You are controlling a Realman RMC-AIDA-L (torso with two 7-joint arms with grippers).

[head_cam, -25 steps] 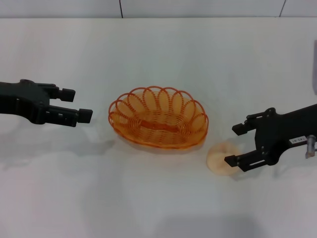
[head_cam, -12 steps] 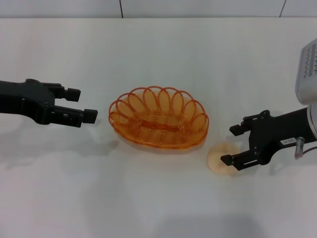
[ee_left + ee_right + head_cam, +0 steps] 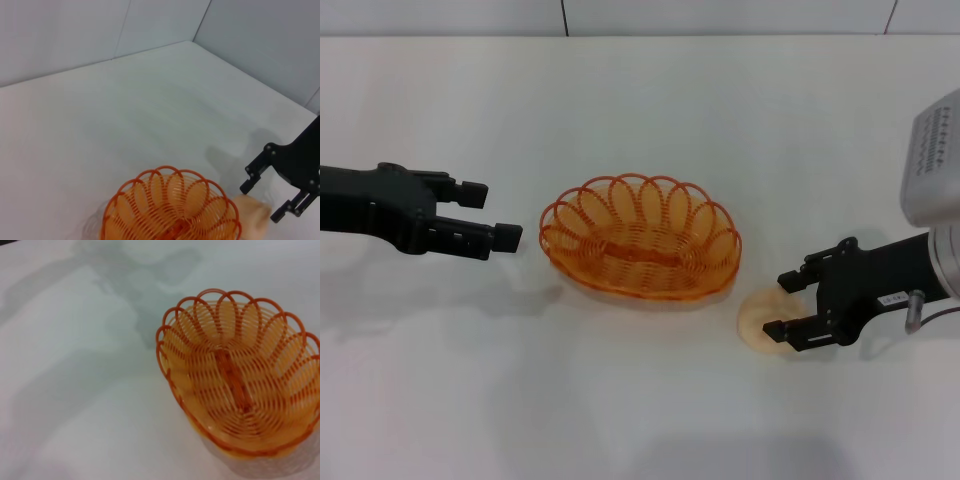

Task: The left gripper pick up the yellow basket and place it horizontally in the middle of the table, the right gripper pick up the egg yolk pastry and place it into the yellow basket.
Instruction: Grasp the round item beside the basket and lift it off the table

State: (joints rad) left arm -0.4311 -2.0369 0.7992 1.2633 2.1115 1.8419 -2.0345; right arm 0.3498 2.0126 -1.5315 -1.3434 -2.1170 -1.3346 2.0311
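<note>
Right pincer (image 3: 781, 304) open, seemingly straddling egg yolk pastry (image 3: 758, 319); yellow basket (image 3: 640, 238) lies crosswise.

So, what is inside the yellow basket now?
Nothing: the yellow basket shows only its own wire bottom. The egg yolk pastry lies outside it, partly covered by the right claw.

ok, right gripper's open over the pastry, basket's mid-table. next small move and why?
Probably shut the right gripper on the egg yolk pastry. Its open fingers sit either side of the pastry, which lies on the table beside the yellow basket, so a grasp looks ready. How low the fingers are is unclear; dip slightly first if needed. The left gripper hangs open, off the basket.
</note>
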